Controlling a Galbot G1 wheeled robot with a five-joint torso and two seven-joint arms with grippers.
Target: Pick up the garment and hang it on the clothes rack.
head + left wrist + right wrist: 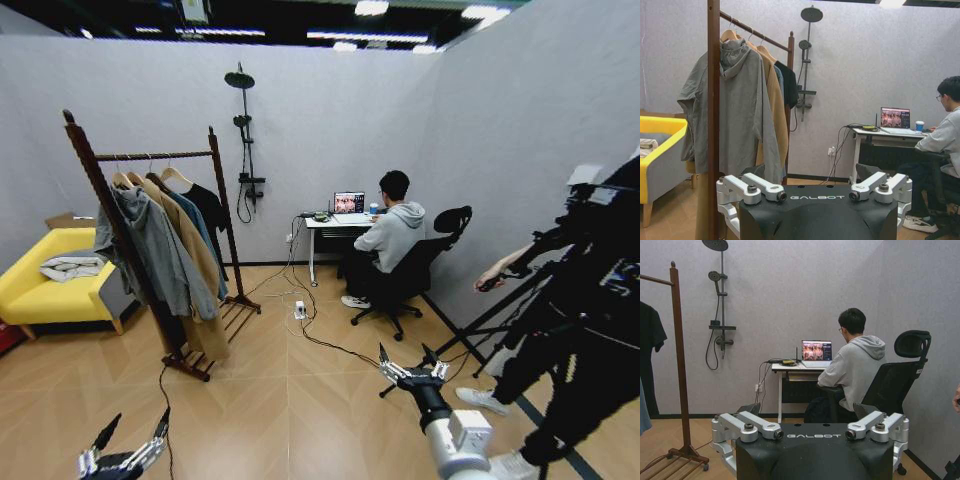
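Well above the floor, my left fingers (128, 440) and right fingers (412, 363) are spread and empty. Ahead left stands the rack (152, 156); the black shirt (209, 207) already hangs at its far end, behind the hoodie (150, 245) and coat (195, 262). Step: apparently approach. Next move requires closing on the rack.

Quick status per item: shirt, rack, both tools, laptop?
T-shirt: hanging on the rack bar, at the far end.
Rack: upright, bar loaded with hoodie and coat.
Left tool: open, well above the floor, empty.
Right tool: open, well above the floor, empty.
Laptop: open, screen lit.
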